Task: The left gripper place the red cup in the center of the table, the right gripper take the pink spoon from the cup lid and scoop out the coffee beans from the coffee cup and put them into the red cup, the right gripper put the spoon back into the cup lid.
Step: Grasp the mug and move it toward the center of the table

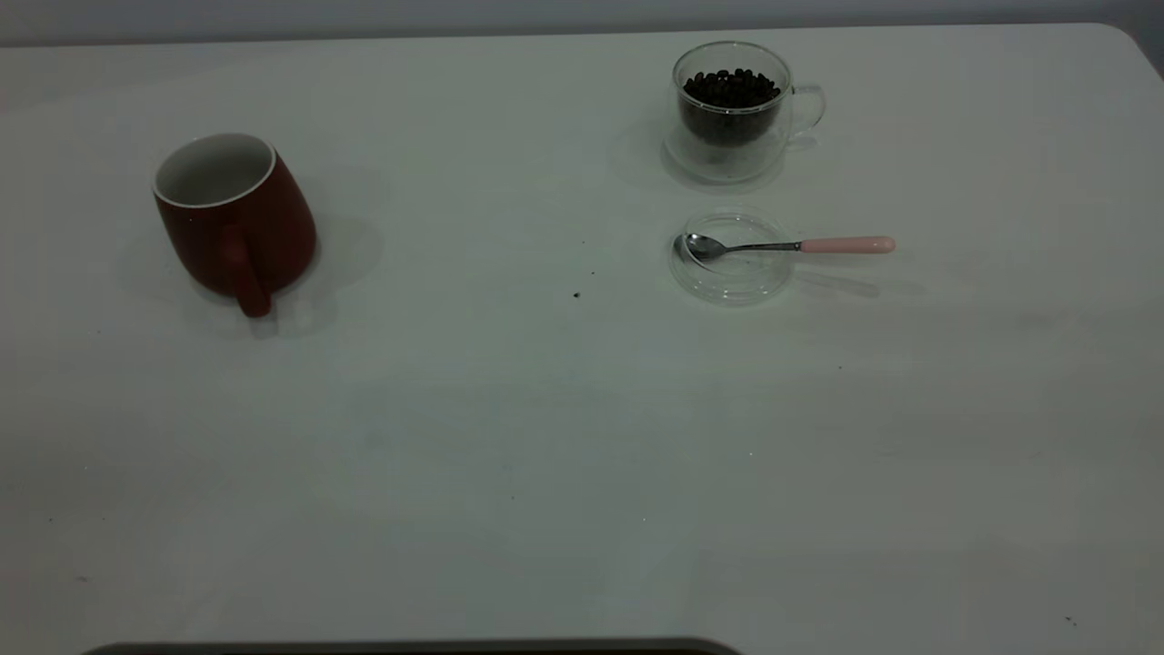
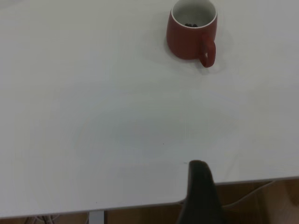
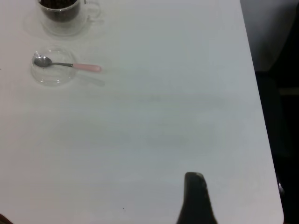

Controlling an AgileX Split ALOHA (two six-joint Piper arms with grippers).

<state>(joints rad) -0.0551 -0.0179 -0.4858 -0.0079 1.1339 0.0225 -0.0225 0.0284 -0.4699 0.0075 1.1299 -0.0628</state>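
The red cup (image 1: 235,218) stands upright at the table's left, handle toward the camera; in the left wrist view (image 2: 191,32) a few dark bits lie at its bottom. The glass coffee cup (image 1: 732,109) full of coffee beans stands at the back right. In front of it lies the clear cup lid (image 1: 732,273), with the pink-handled spoon (image 1: 791,245) resting bowl-in-lid and handle pointing right. The spoon (image 3: 70,65), lid (image 3: 52,77) and coffee cup (image 3: 60,14) also show in the right wrist view. My left gripper (image 2: 198,168) hovers at the table edge, far from the red cup. My right gripper (image 3: 194,179) is far from the spoon.
Neither arm shows in the exterior view. A few dark specks (image 1: 576,294) lie near the table's middle. The table edge (image 2: 140,203) runs close under the left gripper. The table's side edge (image 3: 261,116) runs beside the right gripper.
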